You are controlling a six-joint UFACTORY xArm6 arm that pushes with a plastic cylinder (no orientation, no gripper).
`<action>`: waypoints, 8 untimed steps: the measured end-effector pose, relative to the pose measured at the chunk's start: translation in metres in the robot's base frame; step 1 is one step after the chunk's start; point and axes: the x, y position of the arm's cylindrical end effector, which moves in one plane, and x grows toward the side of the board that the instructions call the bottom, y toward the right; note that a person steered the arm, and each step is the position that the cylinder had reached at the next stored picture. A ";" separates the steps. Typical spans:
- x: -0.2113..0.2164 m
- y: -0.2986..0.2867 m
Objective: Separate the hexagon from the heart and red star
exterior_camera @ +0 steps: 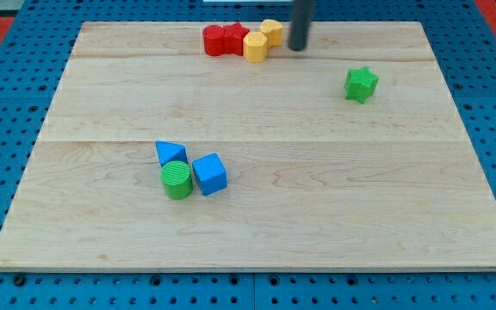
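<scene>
Several blocks sit in a tight row near the view's top edge of the wooden board. From left to right they are a red block (213,40) of unclear shape, a red star (235,38), a yellow hexagon (255,46) and a yellow heart (272,32). The hexagon touches the red star on its left and the heart at its upper right. My dark rod comes down from the view's top. Its tip (297,49) rests on the board just right of the heart and hexagon, a small gap away from them.
A green star (361,84) lies alone at the view's right. A blue triangle (170,152), a green cylinder (176,180) and a blue cube (209,173) cluster left of centre. The board (257,232) lies on a blue pegboard.
</scene>
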 end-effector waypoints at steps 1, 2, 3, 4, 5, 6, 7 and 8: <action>0.003 -0.043; 0.023 -0.067; 0.050 -0.106; 0.060 -0.118; 0.076 -0.102; 0.078 -0.040; 0.085 -0.027; 0.087 -0.027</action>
